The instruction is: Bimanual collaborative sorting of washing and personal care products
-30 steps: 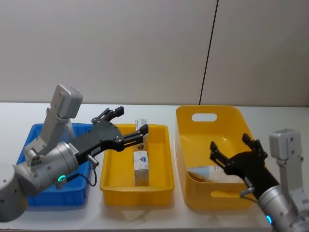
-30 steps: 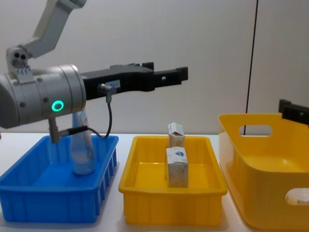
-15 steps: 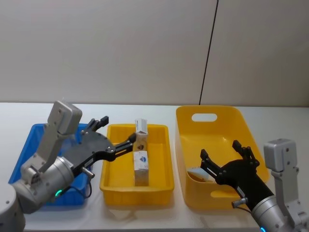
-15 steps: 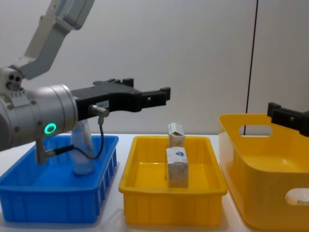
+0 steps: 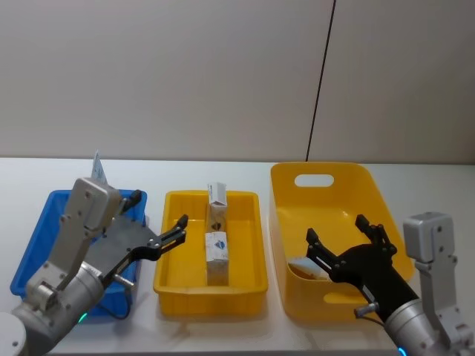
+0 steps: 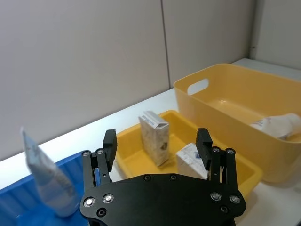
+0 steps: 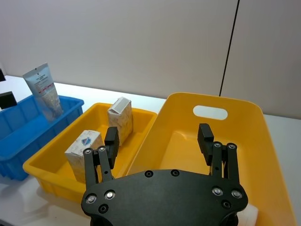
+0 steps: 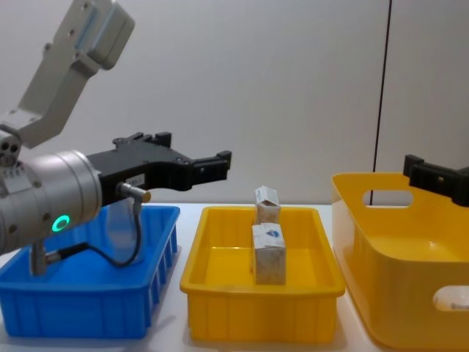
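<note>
Tube (image 5: 306, 265) lying low in the large yellow bin (image 5: 326, 172), right pincer (image 5: 336, 228) above it
Right pincer is spread and empty over the bin's left side, the tube below it near that wall; I judge the pick is next: come straight down, close across the tube's width at mid-body, stay clear of the wall, then lift above the rim before travelling. Left pincer (image 8: 190, 149), also spread and empty, hangs over the edge between the blue bin (image 5: 33, 245), where another tube (image 7: 43, 89) stands, and the yellow tray (image 5: 245, 285) holding two upright cartons (image 8: 269, 253), all on the white surface (image 5: 430, 182)
</note>
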Robot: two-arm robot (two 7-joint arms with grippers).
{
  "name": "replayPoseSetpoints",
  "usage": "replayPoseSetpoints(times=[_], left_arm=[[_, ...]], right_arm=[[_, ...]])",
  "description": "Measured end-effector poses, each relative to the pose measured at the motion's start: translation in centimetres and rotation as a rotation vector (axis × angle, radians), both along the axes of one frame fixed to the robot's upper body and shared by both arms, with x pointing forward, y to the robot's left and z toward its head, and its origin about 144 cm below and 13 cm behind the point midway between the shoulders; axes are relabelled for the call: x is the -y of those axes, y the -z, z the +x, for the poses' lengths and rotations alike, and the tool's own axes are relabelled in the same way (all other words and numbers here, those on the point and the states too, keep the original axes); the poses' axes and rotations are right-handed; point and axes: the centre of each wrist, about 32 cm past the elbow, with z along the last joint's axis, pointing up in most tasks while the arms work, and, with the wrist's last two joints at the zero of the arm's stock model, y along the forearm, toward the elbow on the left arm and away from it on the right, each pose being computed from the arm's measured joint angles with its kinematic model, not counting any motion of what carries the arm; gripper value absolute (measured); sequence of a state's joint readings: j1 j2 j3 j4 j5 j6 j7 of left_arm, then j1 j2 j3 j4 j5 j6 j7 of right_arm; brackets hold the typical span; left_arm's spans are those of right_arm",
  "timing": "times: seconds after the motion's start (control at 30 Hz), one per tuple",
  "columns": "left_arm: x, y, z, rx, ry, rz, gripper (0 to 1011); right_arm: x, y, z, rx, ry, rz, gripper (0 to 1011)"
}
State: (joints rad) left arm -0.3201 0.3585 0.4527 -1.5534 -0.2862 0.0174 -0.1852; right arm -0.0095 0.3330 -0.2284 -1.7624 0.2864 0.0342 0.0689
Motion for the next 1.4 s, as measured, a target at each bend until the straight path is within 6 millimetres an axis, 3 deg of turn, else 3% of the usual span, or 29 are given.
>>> replayPoseSetpoints(times=[0.5, 1.4], left_arm=[[0.1, 1.0, -2.4, 0.039, -0.142, 0.042, 1002], [0.1, 1.1, -2.5, 0.043, -0.152, 0.045, 1001]], right_arm=[[-1.5, 0.1, 1.7, -0.013, -0.024, 0.006, 1002], [-6.8, 0.2, 4.3, -0.126, -0.066, -0.016, 1002]])
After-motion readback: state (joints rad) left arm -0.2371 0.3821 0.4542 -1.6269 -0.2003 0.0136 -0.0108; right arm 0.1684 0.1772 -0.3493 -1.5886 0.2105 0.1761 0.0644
